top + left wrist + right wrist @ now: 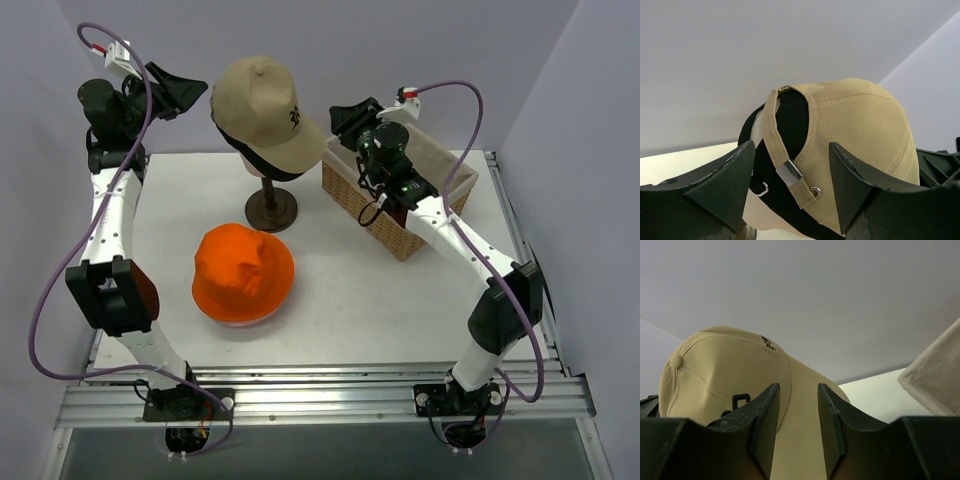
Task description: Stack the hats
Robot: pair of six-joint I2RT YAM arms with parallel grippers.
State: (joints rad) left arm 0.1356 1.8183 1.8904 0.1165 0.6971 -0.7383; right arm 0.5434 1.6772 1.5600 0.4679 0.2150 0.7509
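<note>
The tan baseball cap (262, 100) sits on top of the mannequin head, over the black cap (262, 166), whose edge shows beneath it. The orange bucket hat (243, 272) lies on the table in front, with a pale pink rim (243, 321) showing under its near edge. My left gripper (185, 92) is open just left of the tan cap. In the left wrist view its open fingers (725, 185) frame the cap's back strap (790, 172). My right gripper (345, 118) is open beside the cap's brim (805, 405), which shows between its fingers (765, 415).
The mannequin's dark stand (272, 208) is on the table behind the orange hat. A woven wicker basket (400, 195) with a pale liner stands at the back right under my right arm. Purple walls close in the back and sides.
</note>
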